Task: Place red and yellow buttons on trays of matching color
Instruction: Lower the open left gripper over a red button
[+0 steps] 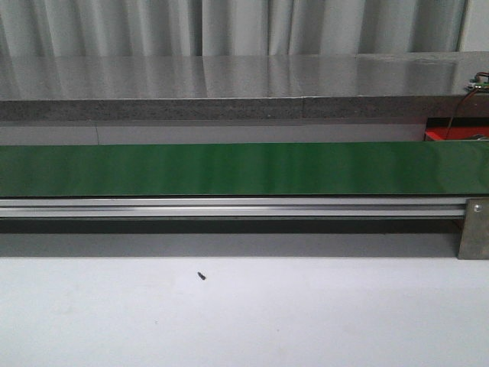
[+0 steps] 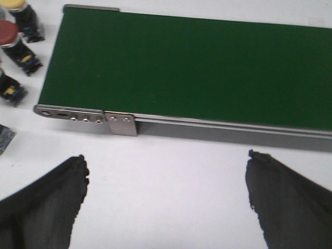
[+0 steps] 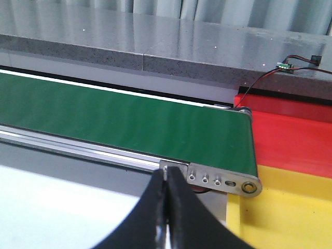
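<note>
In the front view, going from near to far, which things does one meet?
White table with a small dark speck → aluminium rail → green conveyor belt → grey stone ledge → curtain.

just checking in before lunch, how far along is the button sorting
Nothing looks done: the visible parts of the red tray and yellow tray are empty, and so is the green belt. Nothing is in hand: left gripper open, right gripper shut on nothing. The red button and yellow button wait beside the belt's end.
</note>
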Motion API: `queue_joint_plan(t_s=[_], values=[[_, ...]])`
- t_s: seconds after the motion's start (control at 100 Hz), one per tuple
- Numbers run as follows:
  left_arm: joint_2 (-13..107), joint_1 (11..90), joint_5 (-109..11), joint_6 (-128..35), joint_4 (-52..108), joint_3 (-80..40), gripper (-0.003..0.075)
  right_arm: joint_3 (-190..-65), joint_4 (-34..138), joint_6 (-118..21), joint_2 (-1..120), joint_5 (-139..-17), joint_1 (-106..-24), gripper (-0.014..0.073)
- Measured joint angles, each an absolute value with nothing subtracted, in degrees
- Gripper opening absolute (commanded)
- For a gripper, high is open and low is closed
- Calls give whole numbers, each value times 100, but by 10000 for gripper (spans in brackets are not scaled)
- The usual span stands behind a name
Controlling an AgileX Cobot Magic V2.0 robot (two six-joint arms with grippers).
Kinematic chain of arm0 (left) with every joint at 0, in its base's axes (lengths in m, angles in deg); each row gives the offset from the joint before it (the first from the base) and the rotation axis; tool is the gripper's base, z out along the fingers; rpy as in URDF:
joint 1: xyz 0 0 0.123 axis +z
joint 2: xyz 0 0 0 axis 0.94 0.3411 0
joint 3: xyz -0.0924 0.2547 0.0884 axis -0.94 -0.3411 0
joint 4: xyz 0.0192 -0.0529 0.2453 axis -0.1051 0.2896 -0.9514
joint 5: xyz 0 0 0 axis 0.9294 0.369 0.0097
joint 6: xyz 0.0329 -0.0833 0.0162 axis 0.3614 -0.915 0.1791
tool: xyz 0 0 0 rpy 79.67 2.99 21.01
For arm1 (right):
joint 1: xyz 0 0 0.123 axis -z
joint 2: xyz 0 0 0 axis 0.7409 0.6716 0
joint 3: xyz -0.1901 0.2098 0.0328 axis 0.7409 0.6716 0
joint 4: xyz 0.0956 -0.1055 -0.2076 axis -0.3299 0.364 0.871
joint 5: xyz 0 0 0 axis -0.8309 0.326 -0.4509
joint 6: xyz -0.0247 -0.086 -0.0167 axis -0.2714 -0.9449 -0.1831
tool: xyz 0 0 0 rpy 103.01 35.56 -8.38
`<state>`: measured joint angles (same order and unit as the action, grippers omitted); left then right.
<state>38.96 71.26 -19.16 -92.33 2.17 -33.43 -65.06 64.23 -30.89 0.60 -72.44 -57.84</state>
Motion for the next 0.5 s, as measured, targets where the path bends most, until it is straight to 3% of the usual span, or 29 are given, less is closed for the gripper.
queue_joint_plan(t_s=[0.5], values=[[5580,9538,-2119,-9414,180,-2400,606,-6506,6423,-3089,60,-7244,-5784,-96]])
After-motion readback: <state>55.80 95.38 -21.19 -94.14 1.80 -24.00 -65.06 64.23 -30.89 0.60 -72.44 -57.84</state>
